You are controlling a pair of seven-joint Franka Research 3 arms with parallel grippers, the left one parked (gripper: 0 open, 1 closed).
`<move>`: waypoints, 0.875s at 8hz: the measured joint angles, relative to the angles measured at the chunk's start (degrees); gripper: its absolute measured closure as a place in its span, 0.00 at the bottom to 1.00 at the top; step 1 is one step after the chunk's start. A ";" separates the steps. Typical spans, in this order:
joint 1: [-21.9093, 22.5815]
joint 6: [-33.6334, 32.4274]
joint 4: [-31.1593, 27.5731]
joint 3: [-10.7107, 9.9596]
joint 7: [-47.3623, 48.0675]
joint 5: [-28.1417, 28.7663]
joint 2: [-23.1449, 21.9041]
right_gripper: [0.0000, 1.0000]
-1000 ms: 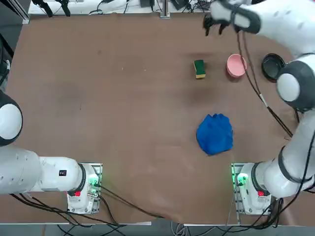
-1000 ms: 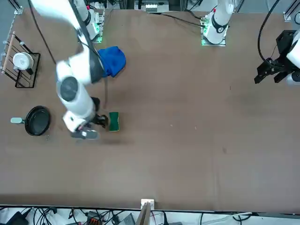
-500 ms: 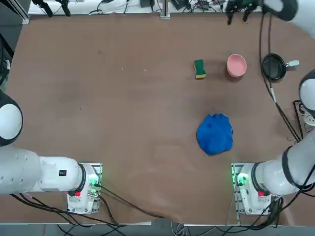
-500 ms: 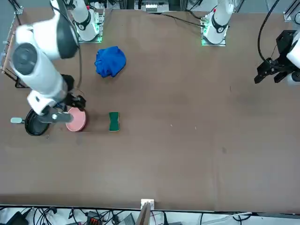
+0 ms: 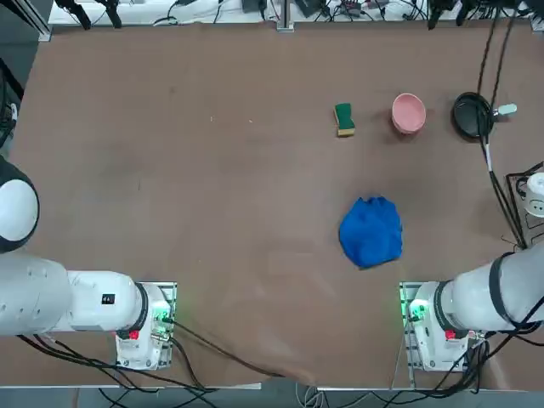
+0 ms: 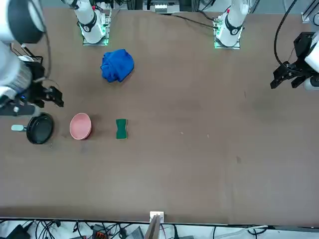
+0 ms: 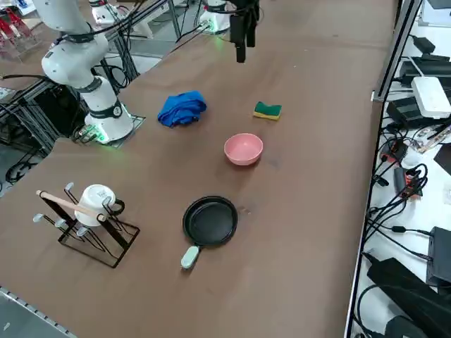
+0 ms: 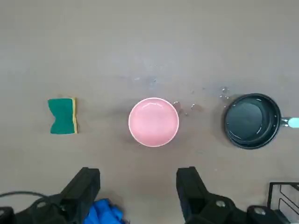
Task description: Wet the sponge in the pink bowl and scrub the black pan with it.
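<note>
With our claw (image 8: 138,175) spread wide and empty, we are leaving the sponge (image 8: 62,116) unused, wetting and scrubbing seemingly remaining.

Pink bowl (image 8: 153,122) btwn sponge (image 8: 62,116) & blk pan (image 8: 252,121), fingers (image 8: 190,189) open

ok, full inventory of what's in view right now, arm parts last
sponge: 1, green and yellow, left of the bowl in the top view
bowl: 1, pink, between sponge and pan
pan: 1, black, pale handle, beside the bowl
cloth: 1, bright blue, nearer the arm bases than the bowl
rack: 1, black, near the pan
mug: 1, white, on the rack
table: 1, brown, under everything
right tool: 1, black, open and empty, above the table
</note>
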 joint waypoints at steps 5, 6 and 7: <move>-0.91 -0.87 -7.64 -0.74 -0.40 0.87 -9.59 0.00; -0.89 -0.93 -9.11 -1.29 -0.39 0.92 -11.17 0.00; -0.89 -1.31 -9.75 -2.22 -0.39 1.64 -12.21 0.00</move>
